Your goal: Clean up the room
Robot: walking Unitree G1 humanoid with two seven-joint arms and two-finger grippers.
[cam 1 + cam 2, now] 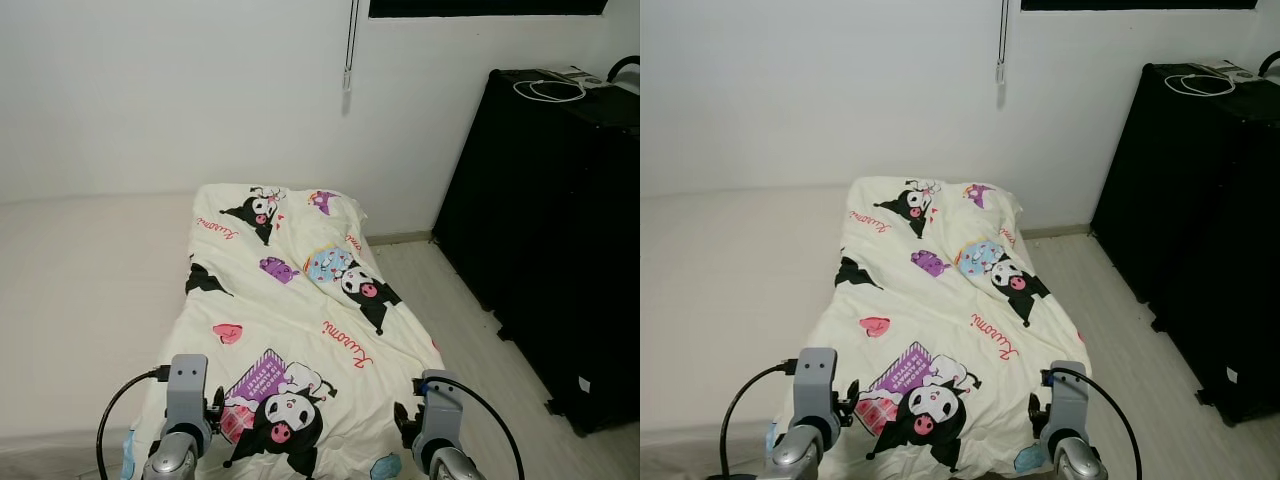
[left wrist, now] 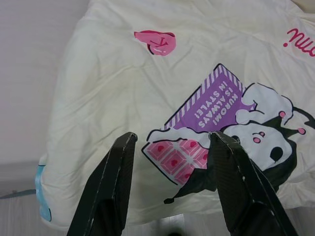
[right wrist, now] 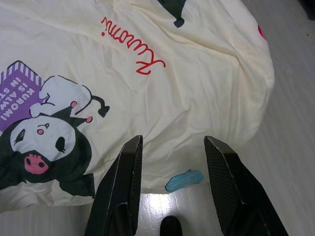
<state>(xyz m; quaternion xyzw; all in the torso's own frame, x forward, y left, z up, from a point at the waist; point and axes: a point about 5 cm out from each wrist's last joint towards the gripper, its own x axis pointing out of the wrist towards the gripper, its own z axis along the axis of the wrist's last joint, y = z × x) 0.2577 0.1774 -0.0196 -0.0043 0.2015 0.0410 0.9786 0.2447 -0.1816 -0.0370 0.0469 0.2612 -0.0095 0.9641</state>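
My left gripper [image 2: 172,157] hangs with its two long black fingers spread wide and empty, just above the near edge of the cream cotton quilt printed with black-and-white cartoon characters [image 1: 300,320]. My right gripper [image 3: 172,162] is the same, wide apart and holding nothing, over the quilt's near right corner. In the head views both wrists sit at the bottom of the frame, left and right of the big printed figure with the purple card.

The quilt runs from bottom centre up to the middle of the frame, lying along the right side of the pale bare mattress [image 1: 80,290]. I judge it soft, light and floppy: it will sag and drag once lifted, and the cloth may slide between smooth fingers. The best hold, I think, is a pinch at each near corner, gathering a fold so the fingers bite on a thicker layer.

The very near hem is in view in the wrist pictures, but I cannot tell whether anything lies beneath the quilt. At the right stands a tall black cabinet [image 1: 560,240] with a white cable [image 1: 548,90] on top; its far end is cropped.
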